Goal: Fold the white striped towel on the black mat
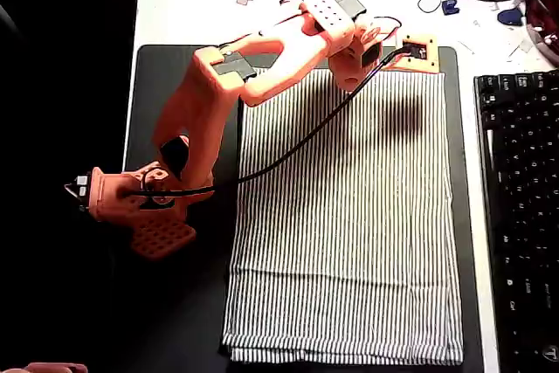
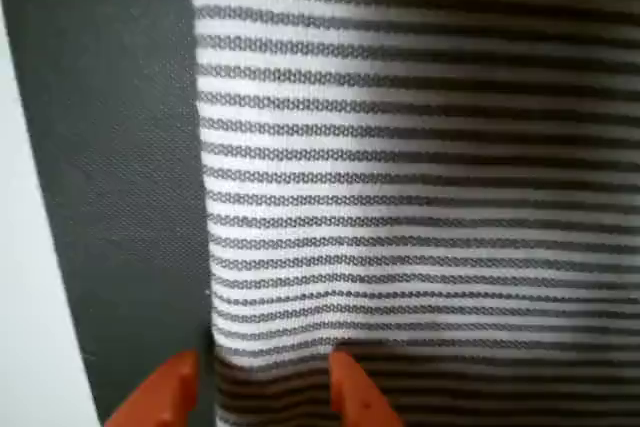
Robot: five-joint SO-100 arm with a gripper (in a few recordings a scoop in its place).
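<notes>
— While the arm (image 1: 218, 102) reaches over, where's the towel (image 1: 349, 216)?

— Spread flat on the mat (image 1: 188, 67), stripes running top to bottom in the overhead view. It covers most of the mat's right part; bare mat shows along its left side and a thin strip on its right.

— And the gripper (image 1: 417, 51)?

— Up at the towel's top right corner in the overhead view. From the wrist view, the gripper (image 2: 260, 387) has its two orange fingers (image 2: 350, 392) apart, one tip over the mat (image 2: 110, 147), the other over the towel (image 2: 420, 147), straddling its edge low in the picture.

— Clamped on the cloth?

— No, the jaws stand apart, and whether the tips touch anything I can't tell.

— Anything else around?

— A keyboard (image 1: 520, 216) just right of the mat, and a black cable (image 1: 297, 146) draped across the towel's upper left.
</notes>
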